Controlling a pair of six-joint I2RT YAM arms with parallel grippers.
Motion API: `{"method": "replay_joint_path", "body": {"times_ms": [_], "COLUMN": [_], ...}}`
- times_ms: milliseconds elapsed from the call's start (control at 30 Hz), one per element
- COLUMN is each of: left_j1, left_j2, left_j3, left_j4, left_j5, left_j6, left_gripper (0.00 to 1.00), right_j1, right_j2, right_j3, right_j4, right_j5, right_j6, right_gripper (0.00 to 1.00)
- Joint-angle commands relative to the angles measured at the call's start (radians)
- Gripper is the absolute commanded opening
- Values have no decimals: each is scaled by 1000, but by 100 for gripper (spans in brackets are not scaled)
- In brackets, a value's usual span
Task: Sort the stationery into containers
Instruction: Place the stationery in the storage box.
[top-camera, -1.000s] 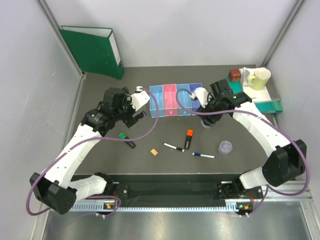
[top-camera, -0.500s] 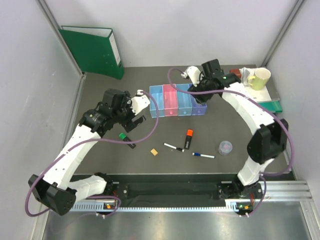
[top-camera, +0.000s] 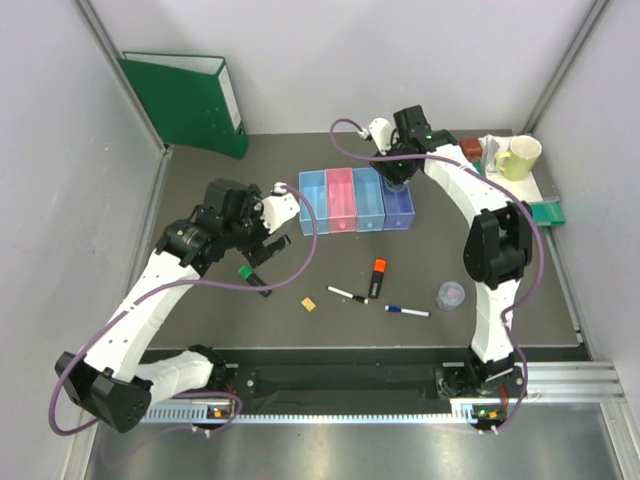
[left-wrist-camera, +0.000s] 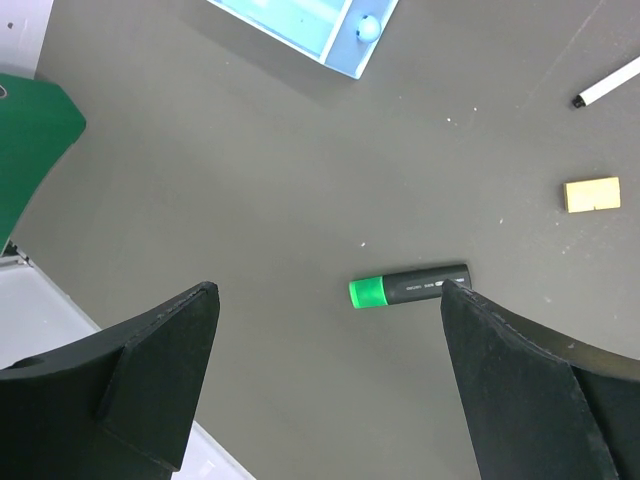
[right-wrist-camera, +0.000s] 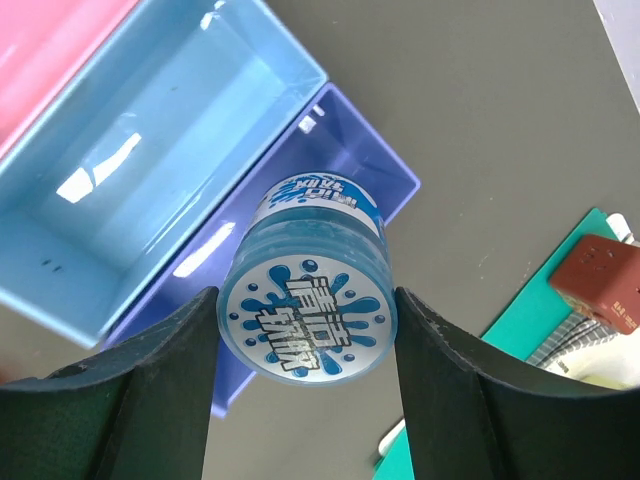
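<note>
My right gripper (top-camera: 394, 174) is shut on the round blue-white tub (right-wrist-camera: 308, 305) and holds it above the far end of the purple bin (right-wrist-camera: 335, 150), last in the row of four bins (top-camera: 341, 198). My left gripper (left-wrist-camera: 328, 300) is open and empty above the green-capped highlighter (left-wrist-camera: 410, 289), which lies flat on the table (top-camera: 254, 280) close to my right fingertip. The orange-capped highlighter (top-camera: 377, 272), two white pens (top-camera: 347, 294) (top-camera: 407, 311), the tan block (top-camera: 309, 303) and the purple cup (top-camera: 451, 295) lie on the table in front of the bins.
A green binder (top-camera: 190, 100) leans at the back left. A teal tray (top-camera: 545, 210) at the back right holds a yellow-green mug (top-camera: 518, 156) and a brown block (top-camera: 470, 149). The light blue bin (left-wrist-camera: 300, 20) has a small round knob on its front.
My right arm has swung back with the tub, from in front of the bins to over the purple bin's far end. My left gripper has shifted slightly toward the green-capped highlighter.
</note>
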Motion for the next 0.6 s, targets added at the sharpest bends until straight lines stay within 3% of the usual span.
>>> {"method": "replay_joint_path", "body": {"times_ms": [0,567], "left_j1": [-4,-4], "left_j2": [-19,38], "left_j3": [17,49], "left_j4": [10,33], "left_j5": [11,14], "left_j6": [18,17], "left_gripper": [96,96], "right_j1": [-23,-32], "right_j2": [13,58], "right_j3": [75,41], "right_j4": [75,125], "right_j5": [1,-36], "right_j6": [-1,14], "right_gripper": [2,7]}}
